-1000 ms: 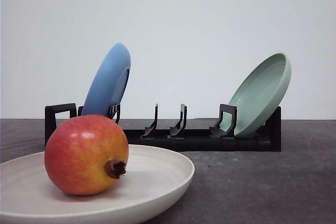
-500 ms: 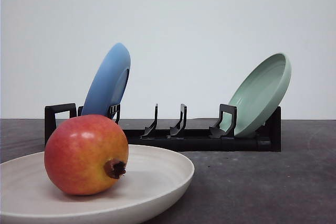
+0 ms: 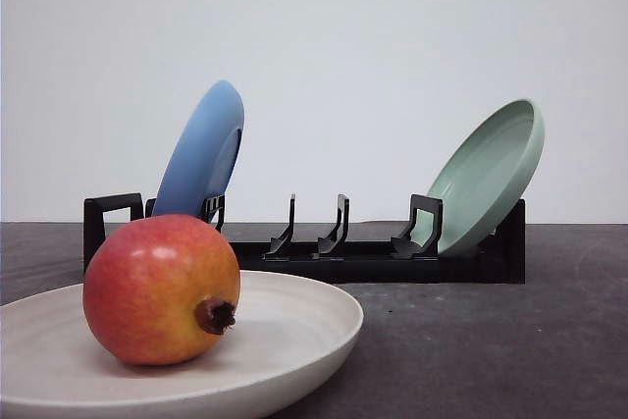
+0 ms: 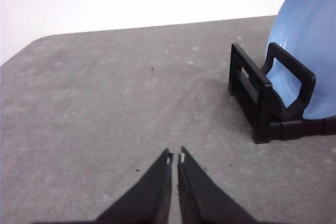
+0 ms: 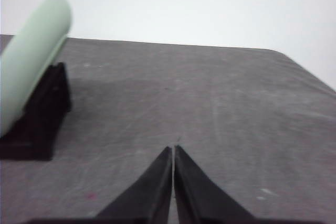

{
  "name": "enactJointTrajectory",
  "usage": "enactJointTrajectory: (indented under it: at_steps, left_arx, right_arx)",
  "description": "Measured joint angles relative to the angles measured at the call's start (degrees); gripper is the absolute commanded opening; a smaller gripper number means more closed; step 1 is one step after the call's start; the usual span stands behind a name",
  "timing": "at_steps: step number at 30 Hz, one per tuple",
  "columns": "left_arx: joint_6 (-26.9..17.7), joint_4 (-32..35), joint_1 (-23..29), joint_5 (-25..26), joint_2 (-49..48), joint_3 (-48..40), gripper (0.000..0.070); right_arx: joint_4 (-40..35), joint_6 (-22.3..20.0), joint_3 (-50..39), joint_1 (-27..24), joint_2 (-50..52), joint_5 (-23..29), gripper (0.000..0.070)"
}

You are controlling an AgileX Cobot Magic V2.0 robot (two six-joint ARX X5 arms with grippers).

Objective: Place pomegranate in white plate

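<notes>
The pomegranate (image 3: 161, 289) sits in the white plate (image 3: 294, 326) on the dark surface (image 3: 471, 340), crown nub pointing right. Behind it there's a black rack (image 3: 373, 260) holding a blue plate (image 3: 201, 154) and a mint-green plate (image 3: 491, 176). Left end effector (image 4: 175, 157) and right end effector (image 5: 173, 149) are both closed up with nothing in them, over bare surface.

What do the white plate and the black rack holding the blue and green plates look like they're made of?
The white plate looks like matte ceramic or stoneware, possibly melamine: a soft cream surface with faint concentric lines and no sharp glare. The black rack looks like moulded plastic: uniform black, chunky squared posts with rounded edges and only a dull sheen. Neither can be settled by look alone.
</notes>
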State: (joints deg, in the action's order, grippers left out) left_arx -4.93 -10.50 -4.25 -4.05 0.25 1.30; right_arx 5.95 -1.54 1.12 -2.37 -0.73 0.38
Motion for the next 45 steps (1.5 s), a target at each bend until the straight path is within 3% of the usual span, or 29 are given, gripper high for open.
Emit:
enactJointTrajectory:
  at_steps: [5, 45]
  left_arx:
    - [0.00, 0.00, 0.00, 0.00, 0.00, 0.00, 0.0000]
    - [0.00, 0.00, 0.00, 0.00, 0.00, 0.00, 0.0000]
  right_arx:
    - [3.90, -0.04, -0.21, 0.00, 0.42, -1.93, 0.0000]
    - [3.70, -0.15, -0.24, 0.02, 0.44, -1.92, 0.0000]
